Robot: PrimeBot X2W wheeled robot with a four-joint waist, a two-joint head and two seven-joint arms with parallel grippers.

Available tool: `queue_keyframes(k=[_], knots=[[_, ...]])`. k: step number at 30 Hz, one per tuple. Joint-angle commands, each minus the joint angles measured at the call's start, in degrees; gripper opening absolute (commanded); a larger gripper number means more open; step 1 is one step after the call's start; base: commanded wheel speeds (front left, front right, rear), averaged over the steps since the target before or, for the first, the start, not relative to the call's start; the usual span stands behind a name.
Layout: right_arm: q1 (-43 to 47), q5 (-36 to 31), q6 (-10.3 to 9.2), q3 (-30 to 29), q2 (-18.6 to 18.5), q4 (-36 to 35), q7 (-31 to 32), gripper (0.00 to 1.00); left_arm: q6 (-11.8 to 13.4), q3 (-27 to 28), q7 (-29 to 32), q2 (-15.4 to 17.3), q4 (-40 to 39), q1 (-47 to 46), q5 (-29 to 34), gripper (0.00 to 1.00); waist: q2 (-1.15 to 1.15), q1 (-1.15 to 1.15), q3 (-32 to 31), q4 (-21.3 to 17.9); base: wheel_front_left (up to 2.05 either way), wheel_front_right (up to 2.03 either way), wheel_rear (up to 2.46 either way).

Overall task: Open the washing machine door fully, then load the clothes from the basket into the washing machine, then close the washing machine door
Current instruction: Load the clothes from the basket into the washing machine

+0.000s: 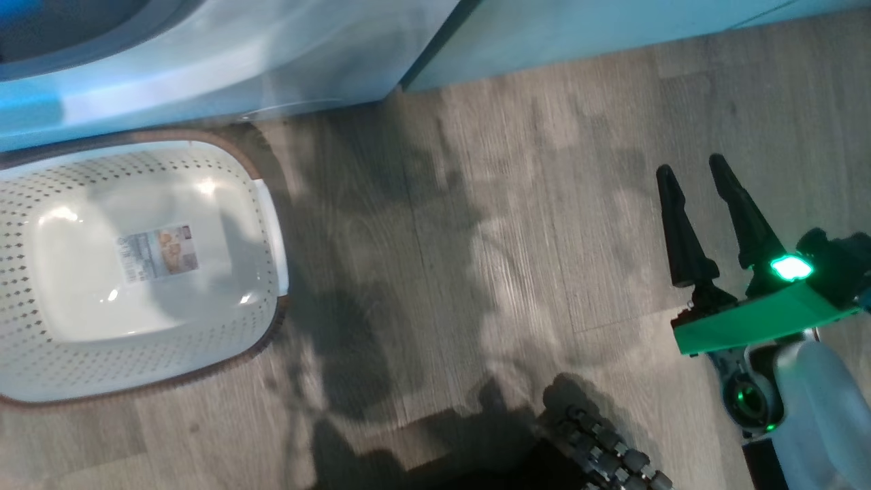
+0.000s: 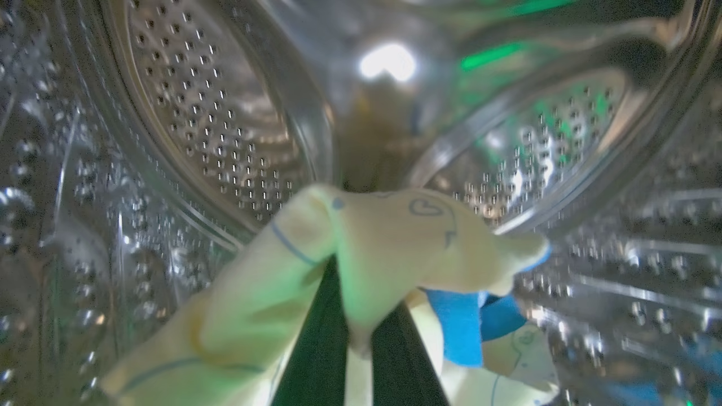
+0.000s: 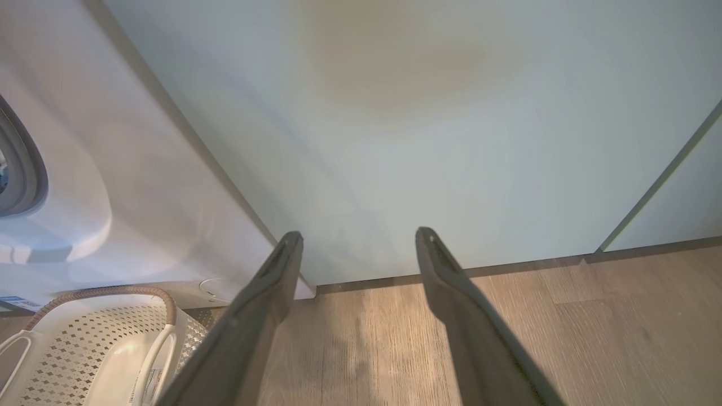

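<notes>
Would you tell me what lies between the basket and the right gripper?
Bare wooden floor crossed by shadows separates the basket and the right gripper, as the head view shows.

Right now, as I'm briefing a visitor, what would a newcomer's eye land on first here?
The left gripper, deep in the steel drum, pinches pale yellow clothes with a blue tag. In front of the washing machine, the basket sits empty, and the right gripper hangs open over the wood floor.

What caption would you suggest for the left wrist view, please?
Left gripper holding a pale yellow printed garment inside the washing machine's perforated steel drum, a blue tag beside it.
</notes>
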Motion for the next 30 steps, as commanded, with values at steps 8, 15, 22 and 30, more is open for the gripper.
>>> queue_keyframes(k=[8,15,22,30], knots=[[-0.1,0.7,0.01,0.6,0.0,-1.3,-0.4,1.00,0.3,1.7,-3.9,3.3,-1.4,-5.7,1.8,0.00,0.00,-0.02,1.5,-0.9,0.00,0.00,0.00],[-0.6,0.7,0.01,0.7,0.1,-1.4,-0.4,1.00,0.6,6.2,-4.0,3.0,-7.6,-3.4,3.7,0.00,0.00,-0.02,2.3,-0.8,0.00,0.00,0.00],[-0.7,1.0,0.01,0.8,0.1,-1.3,-0.4,1.00,-0.1,6.3,-4.0,1.7,-2.4,-0.2,4.9,0.28,0.00,-0.02,2.1,-0.4,0.00,0.00,0.00],[0.1,0.6,0.01,0.8,0.1,-0.8,-0.4,1.00,-1.5,2.6,-1.4,0.4,6.1,0.6,4.6,1.00,0.00,-0.02,0.1,0.2,0.00,0.00,0.00]])
